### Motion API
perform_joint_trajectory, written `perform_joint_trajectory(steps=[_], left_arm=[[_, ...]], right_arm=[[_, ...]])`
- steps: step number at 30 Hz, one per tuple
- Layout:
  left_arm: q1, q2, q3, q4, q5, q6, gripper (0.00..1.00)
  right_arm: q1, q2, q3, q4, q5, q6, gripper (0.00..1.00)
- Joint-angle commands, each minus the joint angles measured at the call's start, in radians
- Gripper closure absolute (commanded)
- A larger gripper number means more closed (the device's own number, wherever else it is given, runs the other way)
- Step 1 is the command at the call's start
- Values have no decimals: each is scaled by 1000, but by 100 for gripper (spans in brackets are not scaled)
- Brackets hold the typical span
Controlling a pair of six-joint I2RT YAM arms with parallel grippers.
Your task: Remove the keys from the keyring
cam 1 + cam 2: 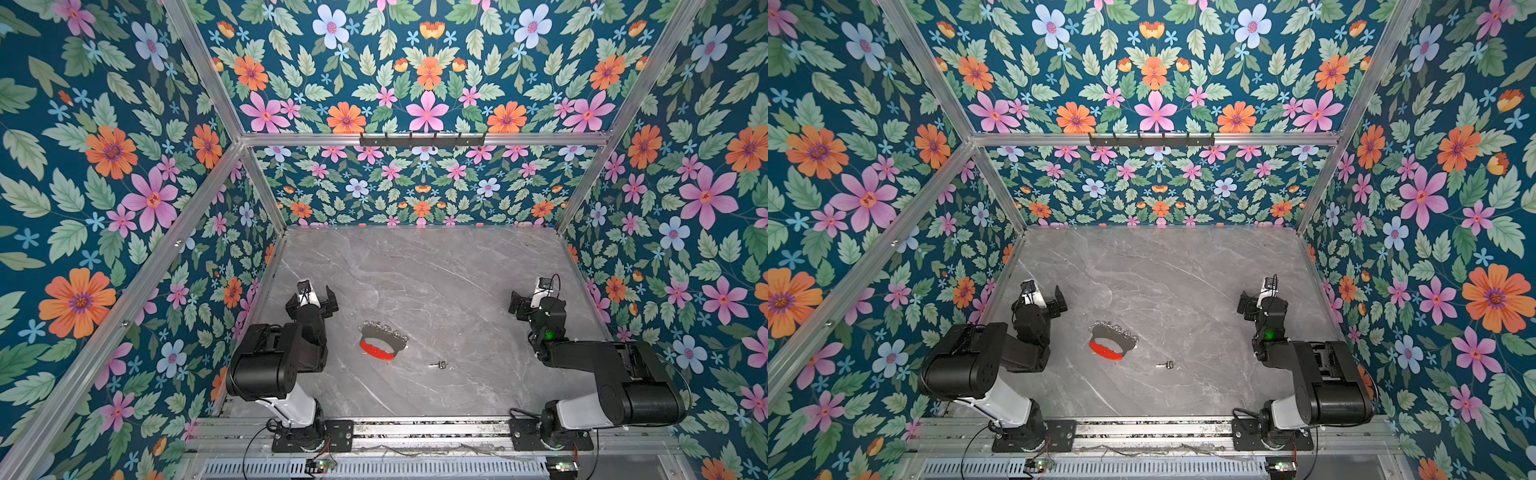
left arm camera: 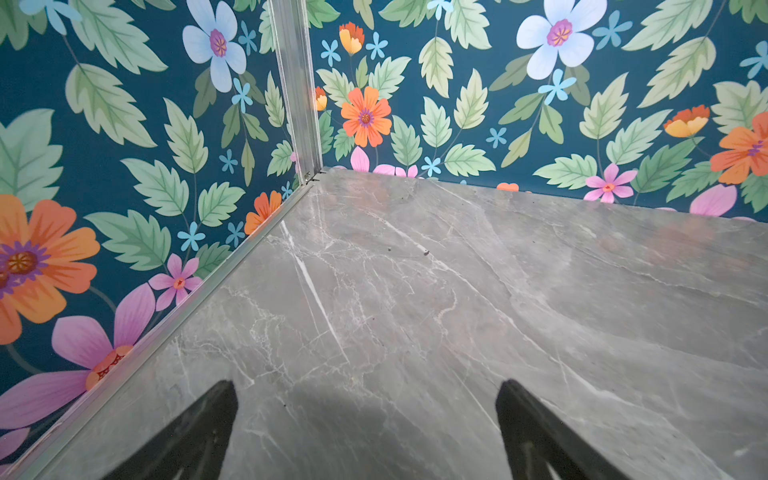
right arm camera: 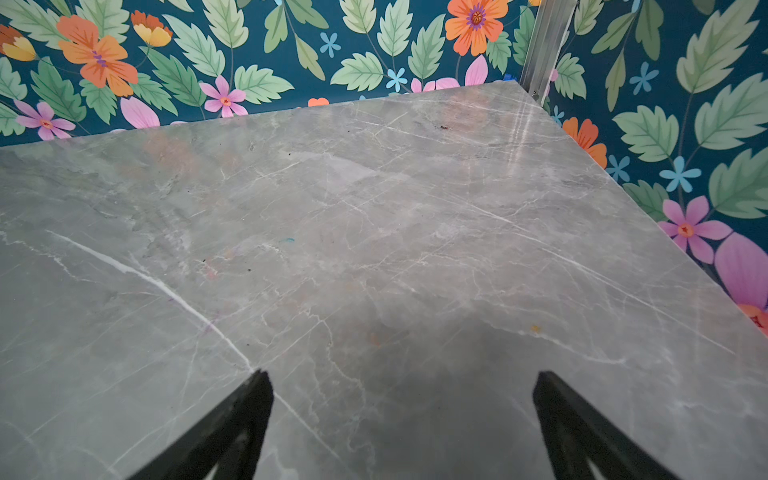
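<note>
And there's the grey marble tabletop (image 1: 419, 270) stretching out beneath bright floral wallpaper (image 1: 424, 75) on every side, aluminium framing (image 1: 291, 139) edging the walls, a black hook rail (image 1: 422, 140) on the back crossbar, a slotted grey duct (image 1: 395, 468) along the front.

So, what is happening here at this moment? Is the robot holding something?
Nothing is being handled right now. Both arms reach forward from their bases. The left gripper and the right gripper are open and empty, each over a bare part of the table. The keyring lies flat on the table between the two arms. One small key lies apart from it, nearer the front edge and not touching it. Whether another key hangs on its loops is too small to tell.
</note>
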Motion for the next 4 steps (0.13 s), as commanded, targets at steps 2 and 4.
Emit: perform_joint_trajectory(steps=[2, 4], left_arm=[[-6, 1, 5, 12, -12, 15, 0], [-6, 0, 2, 15, -10, 15, 0]], right_arm=[[0, -3, 2, 29, -2, -2, 1], [0, -3, 3, 27, -3, -2, 1]])
